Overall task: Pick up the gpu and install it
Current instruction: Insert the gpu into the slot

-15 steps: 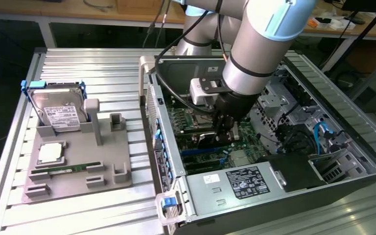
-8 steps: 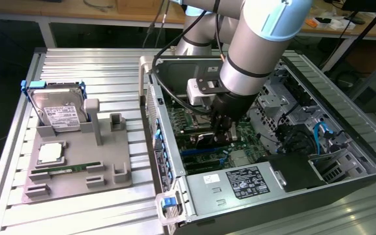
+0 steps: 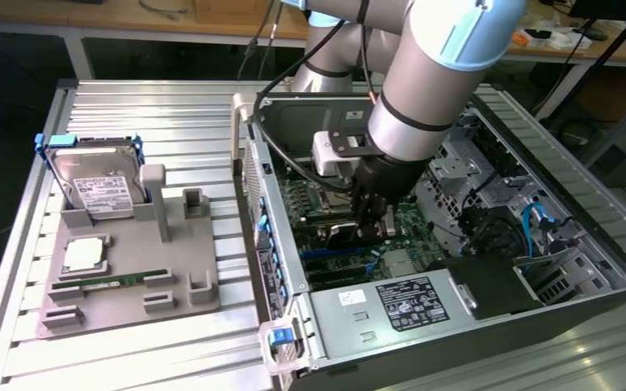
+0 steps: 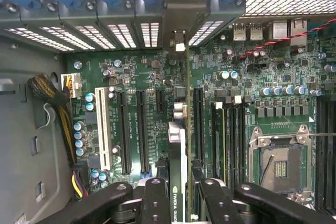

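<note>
Reaching down into the open computer case (image 3: pixel 574 187), the arm bends steeply so its hand (image 3: pixel 373 213) points at the green board (image 4: pixel 131 77). The hand pinches the gpu (image 4: pixel 178 150) by its flat sides, standing on edge, so it lines up with the long slots. Its metal end (image 4: pixel 179 22) sits at the back wall. I cannot tell if it is pushed in.

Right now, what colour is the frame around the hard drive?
Blue; the frame shows best in the exterior view.

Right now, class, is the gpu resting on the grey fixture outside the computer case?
No, the gripper holds the gpu edge-on inside the case, over the motherboard slots.
</note>
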Tool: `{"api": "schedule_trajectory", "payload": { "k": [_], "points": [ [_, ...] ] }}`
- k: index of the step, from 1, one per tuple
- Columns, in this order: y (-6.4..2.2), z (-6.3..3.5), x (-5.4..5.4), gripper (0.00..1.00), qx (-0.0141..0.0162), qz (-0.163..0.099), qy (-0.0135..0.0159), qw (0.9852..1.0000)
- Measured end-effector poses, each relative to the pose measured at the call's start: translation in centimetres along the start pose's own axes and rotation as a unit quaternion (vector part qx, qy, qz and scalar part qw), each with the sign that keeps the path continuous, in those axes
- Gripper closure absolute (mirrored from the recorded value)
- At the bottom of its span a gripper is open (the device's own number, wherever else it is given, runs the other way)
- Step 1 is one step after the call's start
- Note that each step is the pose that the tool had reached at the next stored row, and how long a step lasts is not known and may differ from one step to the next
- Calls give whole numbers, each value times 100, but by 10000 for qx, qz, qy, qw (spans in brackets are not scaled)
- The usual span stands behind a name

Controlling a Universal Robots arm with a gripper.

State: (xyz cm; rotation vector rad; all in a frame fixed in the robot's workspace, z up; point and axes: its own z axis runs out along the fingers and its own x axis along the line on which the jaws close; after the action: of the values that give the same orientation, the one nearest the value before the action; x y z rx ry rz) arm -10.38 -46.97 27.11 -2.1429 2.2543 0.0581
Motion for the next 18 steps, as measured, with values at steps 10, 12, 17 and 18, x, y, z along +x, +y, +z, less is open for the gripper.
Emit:
{"api": "schedule_trajectory", "payload": {
  "k": [10,12,17,18],
  "points": [
    [-35,25,0,73,-166,187,8,9997],
    [-38,39,1,73,-200,211,10,9996],
    [-38,45,0,73,-205,216,10,9996],
    [-38,45,0,73,-205,215,9,9996]
  ]
}}
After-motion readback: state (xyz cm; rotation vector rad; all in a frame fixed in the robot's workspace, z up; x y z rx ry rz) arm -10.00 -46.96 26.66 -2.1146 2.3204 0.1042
